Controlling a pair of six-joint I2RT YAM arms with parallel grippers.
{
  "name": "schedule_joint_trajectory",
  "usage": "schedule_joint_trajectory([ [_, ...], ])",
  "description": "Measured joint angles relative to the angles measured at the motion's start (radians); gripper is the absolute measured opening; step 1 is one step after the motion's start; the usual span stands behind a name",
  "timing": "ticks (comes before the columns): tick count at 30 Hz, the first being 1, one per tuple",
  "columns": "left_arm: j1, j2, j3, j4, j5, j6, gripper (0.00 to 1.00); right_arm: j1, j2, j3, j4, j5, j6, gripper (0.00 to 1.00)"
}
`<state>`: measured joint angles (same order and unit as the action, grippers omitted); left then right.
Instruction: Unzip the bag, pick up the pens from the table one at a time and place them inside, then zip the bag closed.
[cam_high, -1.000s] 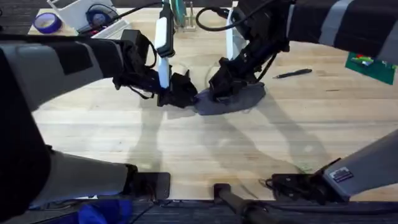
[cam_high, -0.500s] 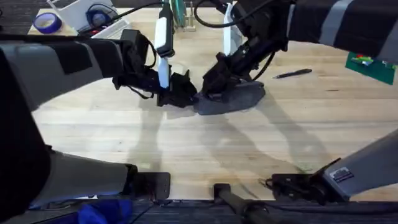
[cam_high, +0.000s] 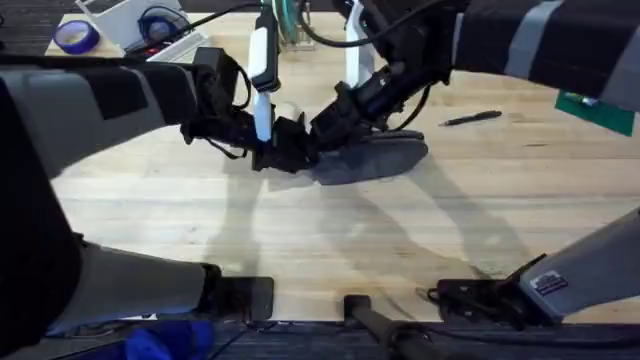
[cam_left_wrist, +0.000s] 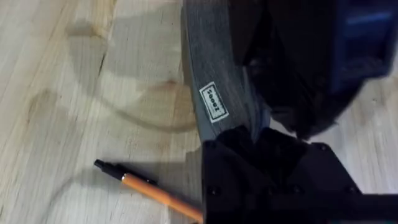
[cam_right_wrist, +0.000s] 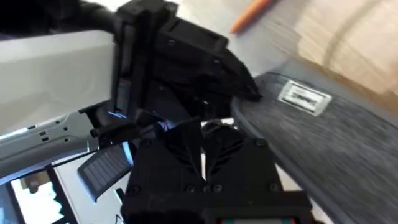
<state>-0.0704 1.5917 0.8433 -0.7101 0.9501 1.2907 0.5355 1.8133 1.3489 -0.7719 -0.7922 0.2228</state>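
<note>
Bag (cam_high: 375, 158) lies flat on the table (cam_high: 330, 240), an oblong grey pouch with both grippers meeting at its near-left end. Table surface is the largest item: bare wood planks run wide on the near side of both grippers, and more bare wood lies on the outer side of each arm. The far edge is crowded, with a tape roll (cam_high: 75, 37) and a white bin (cam_high: 130, 20) behind the left arm and a green item (cam_high: 598, 108) at the table's right edge.

Left gripper (cam_high: 290, 150) sits at the bag's end, touching or just short of the fabric. In the left wrist view the bag (cam_left_wrist: 214, 93), with its small white label (cam_left_wrist: 214, 102), runs straight ahead of the fingers. The jaws are closed.

Right gripper (cam_high: 335, 125) reaches across from the far right and is raised above the same end, just beside the left gripper. In the right wrist view the bag (cam_right_wrist: 336, 137) lies alongside it, and the left gripper (cam_right_wrist: 186, 68) is close ahead. The right gripper's jaws are closed.

Orange pen (cam_left_wrist: 149, 190) lies on bare wood just beside the left gripper, black end pointing away, apart from the bag. Dark pen (cam_high: 472, 118) lies beyond the bag's far end, well clear of both grippers, with free wood around it.
</note>
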Motion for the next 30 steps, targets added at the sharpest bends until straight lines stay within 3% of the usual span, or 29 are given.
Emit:
schedule_joint_trajectory([
  [22, 0.000, 0.000, 0.000, 0.000, 0.001, 0.000, 0.042, 0.021, 0.000, 0.000, 0.016, -0.002, 0.000, 0.037],
  [23, 0.000, 0.000, 0.000, 0.000, 0.001, 0.000, 0.042, 0.021, 0.000, 0.000, 0.016, -0.003, 0.001, 0.083],
  [29, 0.000, 0.000, 0.000, 0.000, 0.000, 0.000, 0.042, 0.028, 0.000, 0.010, 0.036, -0.071, -0.008, 0.932],
  [30, 0.000, 0.000, 0.000, 0.000, -0.001, 0.000, 0.042, 0.029, 0.000, 0.012, 0.038, -0.078, -0.011, 0.975],
])
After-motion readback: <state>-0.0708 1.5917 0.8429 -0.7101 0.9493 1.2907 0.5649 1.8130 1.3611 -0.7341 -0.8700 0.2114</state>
